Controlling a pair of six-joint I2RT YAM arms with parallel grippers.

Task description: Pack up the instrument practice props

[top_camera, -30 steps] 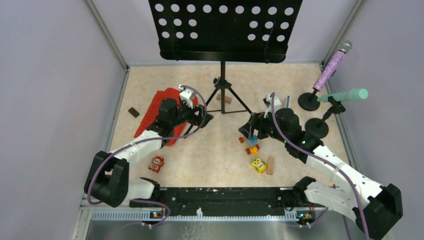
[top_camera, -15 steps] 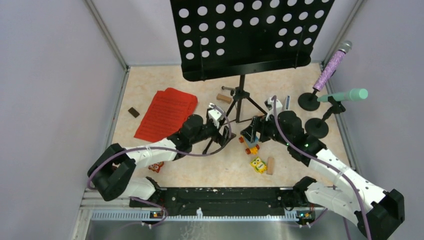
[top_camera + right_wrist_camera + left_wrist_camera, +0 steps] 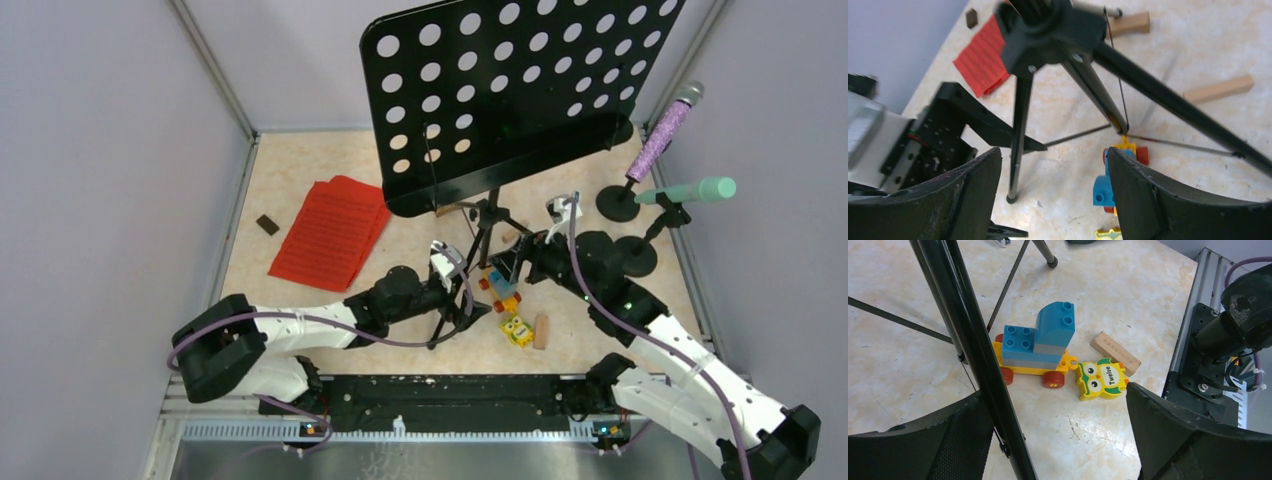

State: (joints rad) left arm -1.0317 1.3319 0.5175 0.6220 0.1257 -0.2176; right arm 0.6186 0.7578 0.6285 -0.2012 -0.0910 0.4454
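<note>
The black perforated music rack (image 3: pixel 510 90) leans over to the right on its tripod, whose legs (image 3: pixel 478 262) stand mid-table. My left gripper (image 3: pixel 462 300) is open; one tripod leg (image 3: pixel 973 345) runs through its gap against the left finger (image 3: pixel 923 440). My right gripper (image 3: pixel 512 262) is open just right of the tripod, with the tripod hub (image 3: pixel 1048 30) above its jaws. The red sheet-music pages (image 3: pixel 330 232) lie flat at the left. The purple microphone (image 3: pixel 665 130) and mint-green microphone (image 3: pixel 690 190) sit in black round-based holders (image 3: pixel 618 203) (image 3: pixel 634 255) at the right.
A blue and yellow toy train (image 3: pixel 500 287), a yellow owl figure (image 3: pixel 517 329) and a wooden block (image 3: pixel 542 330) lie in front of the tripod. More wooden blocks (image 3: pixel 1218 90) lie behind it. A small dark block (image 3: pixel 266 224) lies left of the pages. Walls close three sides.
The music stand has slid forward and right and tilted over. My left gripper moved right and forward along with its leg, uncovering the red pages. My right gripper shifted slightly.
</note>
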